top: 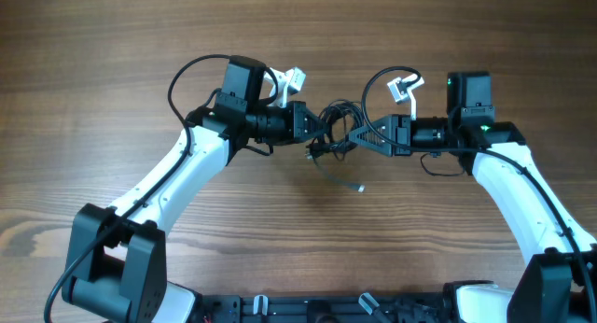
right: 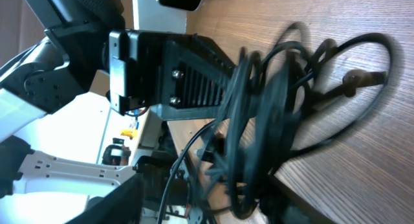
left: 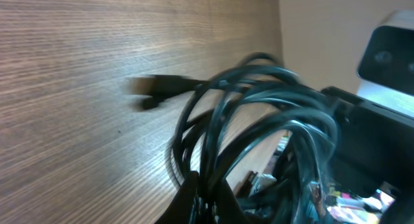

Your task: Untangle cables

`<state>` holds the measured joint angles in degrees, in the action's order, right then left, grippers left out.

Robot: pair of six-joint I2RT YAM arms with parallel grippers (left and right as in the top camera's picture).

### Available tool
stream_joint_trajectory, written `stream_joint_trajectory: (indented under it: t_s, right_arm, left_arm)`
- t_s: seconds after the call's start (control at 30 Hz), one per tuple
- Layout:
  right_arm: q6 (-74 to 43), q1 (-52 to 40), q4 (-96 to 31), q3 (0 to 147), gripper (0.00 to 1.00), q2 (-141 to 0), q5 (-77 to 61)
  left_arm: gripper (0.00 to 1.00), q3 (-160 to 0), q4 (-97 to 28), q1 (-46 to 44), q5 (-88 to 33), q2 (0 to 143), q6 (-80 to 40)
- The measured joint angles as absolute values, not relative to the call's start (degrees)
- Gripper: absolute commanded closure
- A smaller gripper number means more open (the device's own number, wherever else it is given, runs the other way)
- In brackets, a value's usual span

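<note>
Cables (top: 333, 125) sit bunched in tangled loops mid-bench (top: 112, 62), between both arms. Left fingers (top: 301, 125) look closed on one side of the bunch and right fingers (top: 366, 136) open at the other, probably so that opposed pulls can open the loops. One loose tail trails down to a plug end (top: 360, 187) on the wood.

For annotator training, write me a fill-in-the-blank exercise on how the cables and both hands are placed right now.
1. The tangled cables are ___ in colour.
2. The left hand and right hand meet the bundle from ___ sides.
3. One trailing plug end shows against the ___ tabletop.
Missing words: black; opposite; wooden.
</note>
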<state>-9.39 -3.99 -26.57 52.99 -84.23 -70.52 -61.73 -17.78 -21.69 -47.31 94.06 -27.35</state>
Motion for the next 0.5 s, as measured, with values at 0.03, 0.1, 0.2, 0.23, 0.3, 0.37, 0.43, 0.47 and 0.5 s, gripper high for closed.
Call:
stream_joint_trajectory:
  t_s: [0.03,0.1,0.2,0.23,0.3,0.37,0.43,0.47,0.5]
  right_arm:
    - [-9.4,-4.0,-26.6,53.0,0.37,-84.2,-70.7]
    - [-9.4,-4.0,-26.4,53.0,0.37,-84.2,-70.7]
    - [-9.9,-4.0,-25.6,53.0,0.61,-84.2,-70.1]
    - [-10.9,-4.0,-25.6,53.0,0.80,-84.2,-68.8]
    - [-13.2,-4.0,-26.5,53.0,0.85,-84.2,-65.1]
    - [-14.8,-4.0,-28.4,53.0,0.85,-84.2,-62.0]
    - [-15.7,-4.2,-30.9,53.1,0.83,-84.2,-58.6]
    - [-15.9,-4.3,-32.1,53.3,0.81,-84.2,-57.0]
    - [-16.3,-4.4,-33.2,53.4,0.79,-84.2,-55.5]
  left_arm:
    - [0.96,-61.7,-17.8,-21.7,-46.9,94.1,-27.4]
    - [0.96,-61.7,-17.7,-21.7,-47.2,94.1,-27.4]
    - [0.96,-61.7,-14.9,-21.7,-52.1,94.1,-27.4]
    - [0.96,-61.7,-13.3,-21.7,-54.9,94.1,-27.5]
    - [0.96,-61.7,-12.8,-21.7,-57.9,94.0,-27.6]
    - [0.96,-61.7,-12.8,-21.7,-58.7,94.0,-27.6]
    - [0.96,-61.7,-13.4,-21.8,-58.8,94.0,-27.5]
    - [0.96,-61.7,-13.9,-21.9,-58.4,94.0,-27.5]
    - [0.96,-61.7,-14.8,-21.9,-57.8,94.0,-27.5]
